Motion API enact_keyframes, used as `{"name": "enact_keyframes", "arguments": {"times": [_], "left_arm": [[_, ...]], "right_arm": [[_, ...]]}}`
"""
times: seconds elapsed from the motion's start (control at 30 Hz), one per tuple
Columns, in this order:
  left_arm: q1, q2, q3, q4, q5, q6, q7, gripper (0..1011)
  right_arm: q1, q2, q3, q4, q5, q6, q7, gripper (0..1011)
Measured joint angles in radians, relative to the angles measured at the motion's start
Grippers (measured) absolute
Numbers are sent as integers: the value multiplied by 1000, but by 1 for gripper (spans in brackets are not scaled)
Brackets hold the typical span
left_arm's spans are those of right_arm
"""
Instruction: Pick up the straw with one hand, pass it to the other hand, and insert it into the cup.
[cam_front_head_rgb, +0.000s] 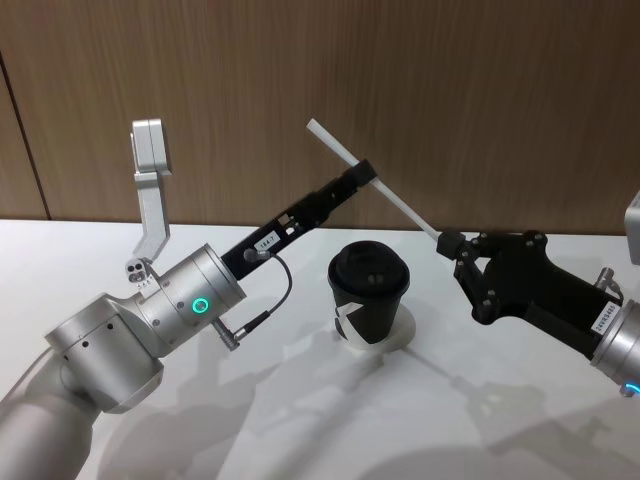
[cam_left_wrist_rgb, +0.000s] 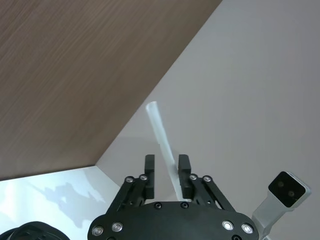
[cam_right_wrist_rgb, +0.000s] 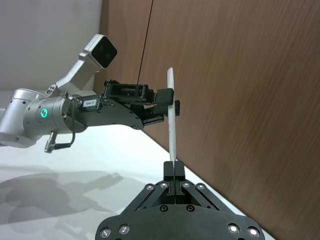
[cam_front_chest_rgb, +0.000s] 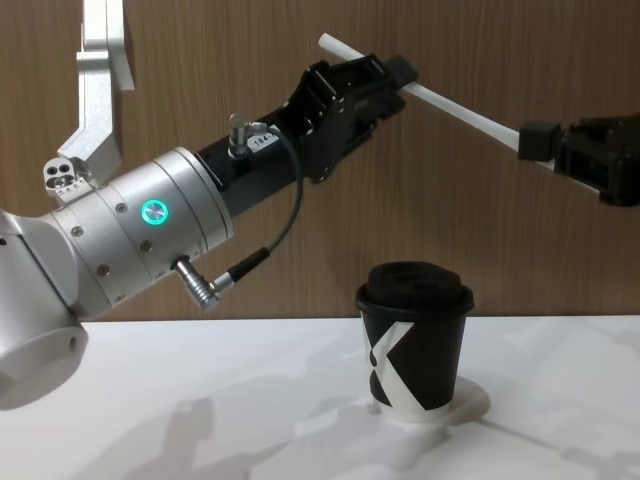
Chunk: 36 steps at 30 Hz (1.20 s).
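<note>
Handover step. The straw (cam_front_head_rgb: 400, 203) hangs tilted in the air above and behind the cup (cam_front_head_rgb: 368, 300), well clear of it. The right gripper (cam_front_head_rgb: 450, 243), up to the cup's right, pinches the straw's lower end with its fingers tight together. The left gripper (cam_front_head_rgb: 362, 173), above the cup, straddles the upper part, fingers narrowly apart and not clamped. Best: left closes squarely first, then right lets go. The cup stands upright on the table (cam_front_head_rgb: 300, 420) with its lid (cam_front_head_rgb: 368, 268) on, contents hidden.

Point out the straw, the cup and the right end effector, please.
straw (cam_front_head_rgb: 405, 208): head view, bare mid-shaft.
cup (cam_front_head_rgb: 368, 275): head view, top of its domed lid.
right end effector (cam_front_head_rgb: 448, 243): head view, between its fingertips.
</note>
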Motion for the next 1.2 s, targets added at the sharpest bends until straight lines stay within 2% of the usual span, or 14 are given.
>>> {"name": "enact_keyframes", "arguments": {"times": [0.23,0.83,1.0,1.2], "left_arm": [[1,1,0,-1,0,0,0,126],[1,2,0,-2,1,0,2,11],[1,2,-1,-2,0,0,3,0],[1,2,-1,-2,0,0,3,0]], "right_arm": [[0,0,0,0,0,0,0,7],[0,0,0,0,0,0,0,7],[0,0,0,0,0,0,0,111],[0,0,0,0,0,0,0,296]]}}
